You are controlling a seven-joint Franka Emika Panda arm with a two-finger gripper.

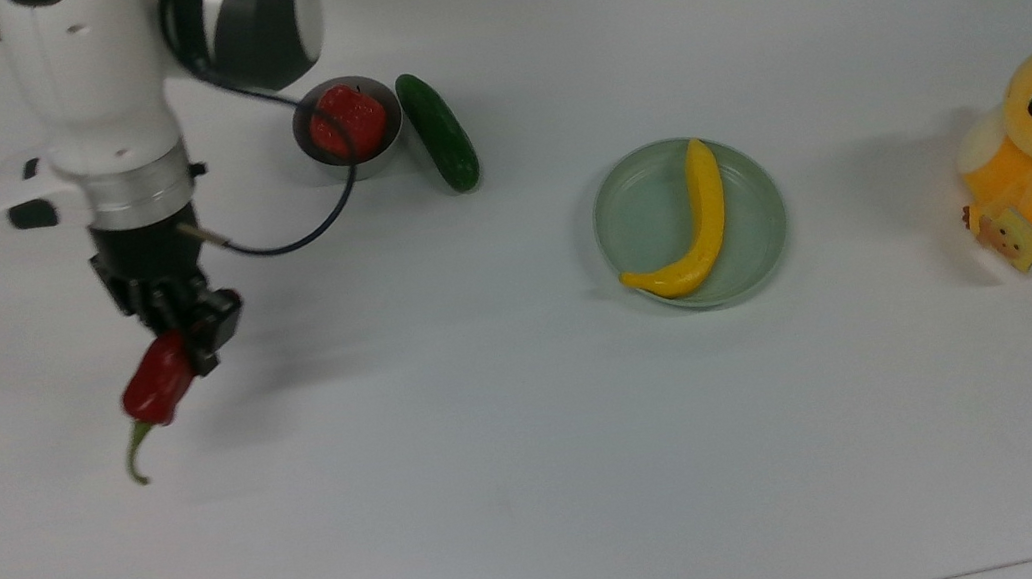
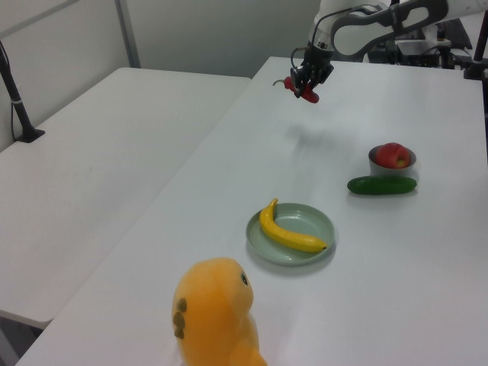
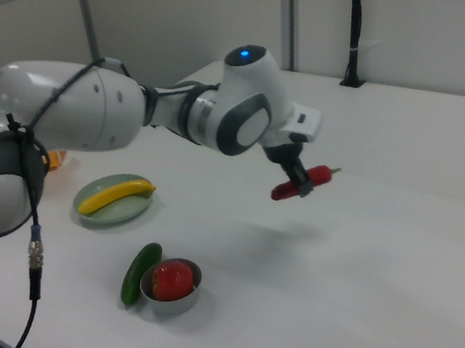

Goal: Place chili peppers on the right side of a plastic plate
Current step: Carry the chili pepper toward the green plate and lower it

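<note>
Chili peppers (image 1: 156, 385) riding in the tool (image 1: 192, 337), high above the desk (image 1: 543, 478).

Top view: the tool is clamping the chili's middle, fingers closed on it, stem dangling toward the frame's bottom, while the plastic plate (image 1: 643, 221) is sitting well apart toward the top view's right, a banana (image 1: 704, 223) occupying its right half. Left view: the chili (image 2: 300, 89) is hanging clear of its shadow, probably lifted so it can pass over the desk without dragging. Right view: the arm is reaching out with the wrist bent downward, the tool (image 3: 298, 182) gripping the chili (image 3: 302, 182) roughly level, plate (image 3: 100, 213) far off behind.
</note>
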